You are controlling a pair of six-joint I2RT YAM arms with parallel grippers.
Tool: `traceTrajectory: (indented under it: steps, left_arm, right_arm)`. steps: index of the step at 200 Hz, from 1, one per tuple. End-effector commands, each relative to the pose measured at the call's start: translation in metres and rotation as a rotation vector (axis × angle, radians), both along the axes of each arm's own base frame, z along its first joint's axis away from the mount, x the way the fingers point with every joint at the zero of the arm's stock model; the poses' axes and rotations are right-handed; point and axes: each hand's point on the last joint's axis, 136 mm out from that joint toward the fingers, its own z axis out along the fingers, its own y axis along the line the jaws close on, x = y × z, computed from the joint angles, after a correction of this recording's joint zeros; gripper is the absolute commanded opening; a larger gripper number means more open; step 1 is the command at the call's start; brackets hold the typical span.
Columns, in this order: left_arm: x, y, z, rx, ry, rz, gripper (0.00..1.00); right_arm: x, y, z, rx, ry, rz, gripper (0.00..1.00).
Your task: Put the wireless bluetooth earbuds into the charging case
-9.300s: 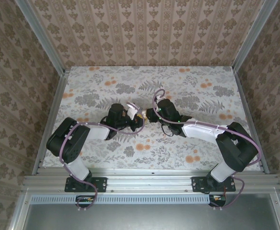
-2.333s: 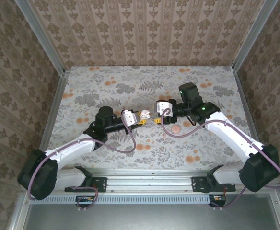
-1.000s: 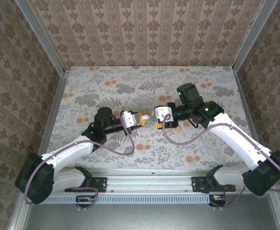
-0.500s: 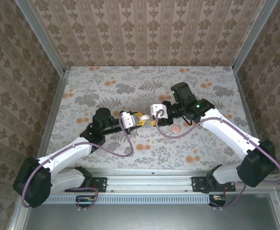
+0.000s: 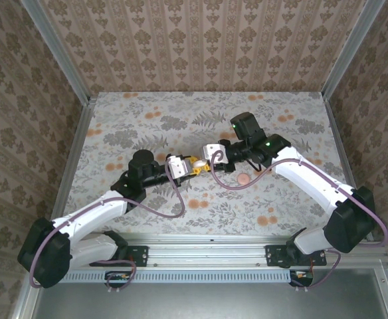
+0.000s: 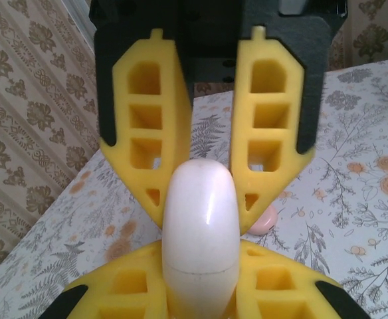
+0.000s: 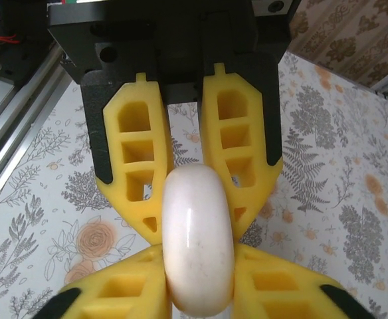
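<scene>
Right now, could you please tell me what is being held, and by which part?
The charging case: left tool grips one end, right tool the opposite end.

The left tool (image 5: pixel 192 165) and the right tool (image 5: pixel 208 161) are meeting tip to tip over the middle of the table (image 5: pixel 274 106). Both are clamping the case (image 5: pixel 199 163), so nothing is fitting between them (not even a fingertip). The left arm (image 5: pixel 94 212) and right arm (image 5: pixel 313 183) are slanting in from the near corners, fencing in the near strip. A pink disc (image 5: pixel 243 178) is lying just beside the right arm. The far half is lying open, with the walls (image 5: pixel 200 46) closing three sides.
</scene>
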Motion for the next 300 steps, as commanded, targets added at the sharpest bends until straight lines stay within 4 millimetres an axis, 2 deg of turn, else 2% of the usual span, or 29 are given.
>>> traceTrajectory:
  steps: [1,41,51,62,99,118,135,154,178,224,267,300]
  left_arm:
    - [-0.004,0.0,-0.002,0.008,-0.006,-0.01,0.07]
    - [-0.004,0.001,-0.005,0.013,-0.002,-0.003,0.08]
    - [-0.004,0.001,-0.005,0.015,-0.001,0.0,0.11]
    - [-0.003,0.002,-0.006,0.017,0.002,0.008,0.18]
    - [0.003,0.011,-0.004,0.008,0.02,0.083,0.63]
    - [0.01,0.02,-0.001,-0.013,0.05,0.164,0.76]
    - [0.018,0.032,0.002,-0.039,0.072,0.249,0.82]
    - [0.027,0.048,0.005,-0.072,0.102,0.34,0.86]
    - [0.049,0.076,0.009,-0.134,0.176,0.485,0.88]
    - [0.101,0.148,0.015,-0.335,0.399,0.786,0.89]
    - [0.127,0.198,-0.003,-0.415,0.638,0.986,0.92]
    - [0.139,0.216,-0.03,-0.351,0.835,1.087,0.93]
  right_arm:
    - [-0.006,0.005,0.009,0.03,-0.001,0.041,0.15]
    - [-0.008,0.004,0.008,0.024,-0.001,0.041,0.12]
    - [-0.008,0.003,0.008,0.02,-0.001,0.038,0.12]
    - [-0.007,0.002,0.007,0.011,-0.001,0.031,0.12]
    - [-0.004,-0.006,-0.002,-0.033,0.075,-0.02,0.12]
    - [-0.001,-0.011,-0.008,-0.063,0.121,-0.057,0.12]
    - [0.0,-0.017,-0.018,-0.116,0.167,-0.085,0.13]
    - [0.003,-0.022,-0.026,-0.159,0.221,-0.122,0.13]
    - [0.009,-0.024,-0.036,-0.202,0.297,-0.17,0.13]
    - [0.03,-0.013,-0.049,-0.229,0.507,-0.313,0.14]
    - [0.065,0.0,-0.073,-0.274,0.707,-0.512,0.14]
    - [0.087,0.016,-0.094,-0.301,0.856,-0.608,0.17]
